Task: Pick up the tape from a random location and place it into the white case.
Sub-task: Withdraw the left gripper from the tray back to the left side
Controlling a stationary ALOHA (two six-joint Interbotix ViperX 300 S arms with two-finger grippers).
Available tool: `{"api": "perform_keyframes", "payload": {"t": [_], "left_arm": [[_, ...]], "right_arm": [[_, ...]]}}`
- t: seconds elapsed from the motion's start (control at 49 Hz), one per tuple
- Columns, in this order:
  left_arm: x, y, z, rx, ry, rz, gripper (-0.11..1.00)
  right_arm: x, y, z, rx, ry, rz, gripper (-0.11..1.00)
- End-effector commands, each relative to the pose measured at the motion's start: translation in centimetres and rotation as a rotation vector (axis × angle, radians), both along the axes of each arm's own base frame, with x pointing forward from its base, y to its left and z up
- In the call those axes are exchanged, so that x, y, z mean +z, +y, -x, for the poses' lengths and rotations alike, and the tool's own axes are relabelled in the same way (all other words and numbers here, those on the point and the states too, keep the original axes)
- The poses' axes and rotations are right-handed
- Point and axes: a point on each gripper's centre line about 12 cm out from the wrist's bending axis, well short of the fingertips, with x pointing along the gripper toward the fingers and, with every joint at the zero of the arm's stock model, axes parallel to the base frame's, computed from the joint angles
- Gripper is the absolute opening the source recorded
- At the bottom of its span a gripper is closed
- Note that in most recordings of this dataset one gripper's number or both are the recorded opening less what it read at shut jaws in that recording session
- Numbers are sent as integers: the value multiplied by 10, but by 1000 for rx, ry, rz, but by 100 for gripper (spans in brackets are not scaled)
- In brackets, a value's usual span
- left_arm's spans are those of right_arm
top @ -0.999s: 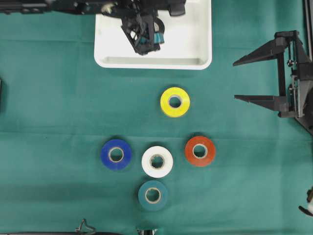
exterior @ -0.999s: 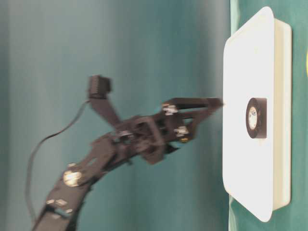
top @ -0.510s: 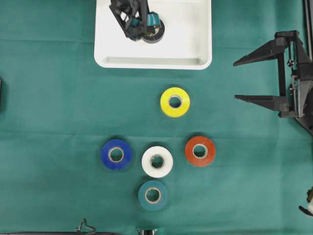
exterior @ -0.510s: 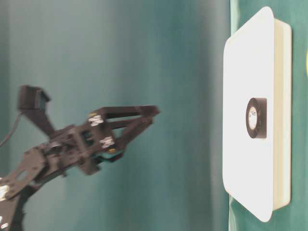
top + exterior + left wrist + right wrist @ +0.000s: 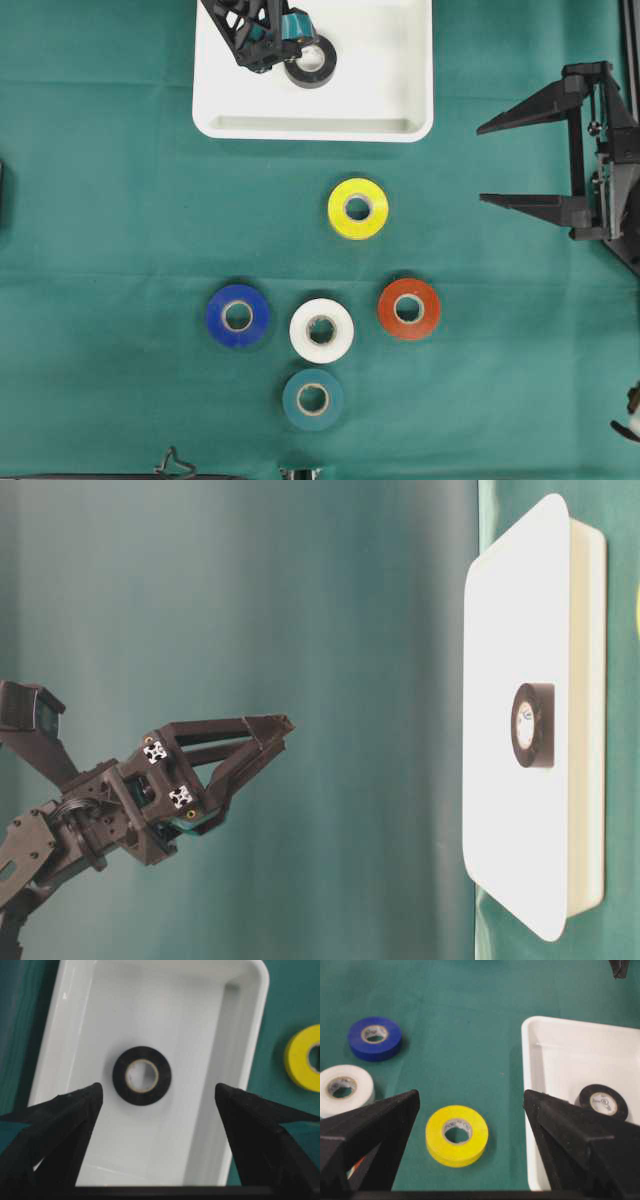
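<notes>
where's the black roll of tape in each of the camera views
Overhead: black tape at top centre, partly under the left gripper.
Table-level: on the right, black tape against the case floor, the view turned sideways.
Left wrist: black tape at centre, between the open gripper's fingers.
Right wrist: black tape at right.
Shared landmark: the white case it lies in.

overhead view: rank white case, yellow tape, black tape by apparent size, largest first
1. white case, by far the largest, though its top edge is cut off by the frame.
2. yellow tape.
3. black tape, looks slightly smaller, but the left gripper overlaps its edge, so 2 versus 3 is unsure.
</notes>
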Motion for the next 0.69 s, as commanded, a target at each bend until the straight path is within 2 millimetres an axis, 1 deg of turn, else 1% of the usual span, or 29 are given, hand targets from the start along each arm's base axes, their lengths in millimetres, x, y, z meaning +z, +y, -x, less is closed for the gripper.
{"api": "perform_keyframes", "payload": {"t": [0.0, 0.143, 0.306, 0.367, 0.51, 0.612, 0.673], "left_arm": [[19, -2, 5, -2, -44, -18, 97], [17, -12, 5, -25, -38, -16, 97], [12, -36, 3, -77, -26, -10, 97], [11, -47, 4, -101, -21, -5, 97], [4, -80, 5, -175, -4, 4, 97], [2, -105, 5, -236, -4, 5, 97], [3, -116, 6, -261, -15, 4, 97]], "right_arm": [[11, 0, -3, 0, -31, 0, 93], [12, 0, -3, 0, -32, 0, 93], [12, 0, -3, 2, -32, 0, 93], [13, 0, -3, 2, -35, 0, 93], [13, 0, -4, 0, -35, -1, 93], [14, 0, -4, 0, -37, -1, 93], [14, 0, -4, 0, -37, 0, 93]]}}
